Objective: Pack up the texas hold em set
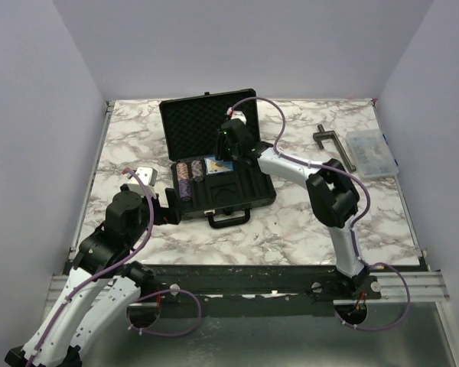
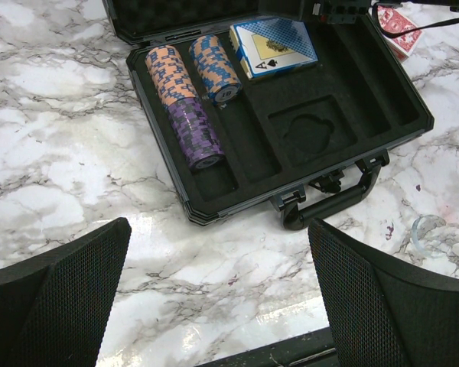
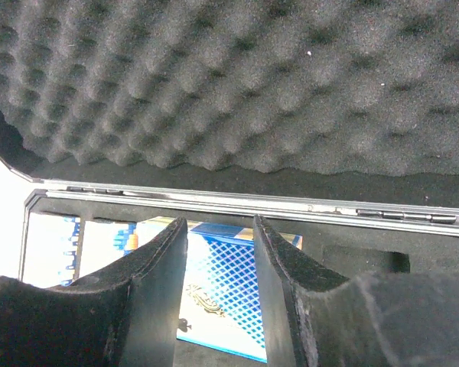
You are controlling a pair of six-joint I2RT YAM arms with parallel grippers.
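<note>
The black hard case [image 1: 214, 172] lies open a little left of the table's middle, nearer the far edge than the near one. Its long axis runs roughly left to right, its handle [image 2: 329, 200] faces the near edge, and its egg-crate foam lid [image 3: 237, 84] stands up on the far side. In the tray's leftmost slot an orange-and-blue chip row [image 2: 168, 73] lies end to end with a purple chip row [image 2: 195, 134]. A shorter blue-and-orange chip row [image 2: 214, 67] fills the far end of the next slot, and beside it a blue card deck [image 2: 274, 46] lies flat in the far compartment. A red card deck [image 2: 398, 27] rests on the marble just outside the case's far right corner. The right gripper [image 3: 220, 222] hangs over the blue deck, its fingers a narrow gap apart with nothing between them. The left gripper [image 2: 218, 225] sits off the case's near left corner, spread wide and empty. A dark T-shaped tool [image 1: 333, 145] and a clear compartment box [image 1: 372, 153] lie near the far right corner of the white, grey-veined marble table [image 1: 291, 222], which pale lilac walls [image 1: 237, 46] enclose.
</note>
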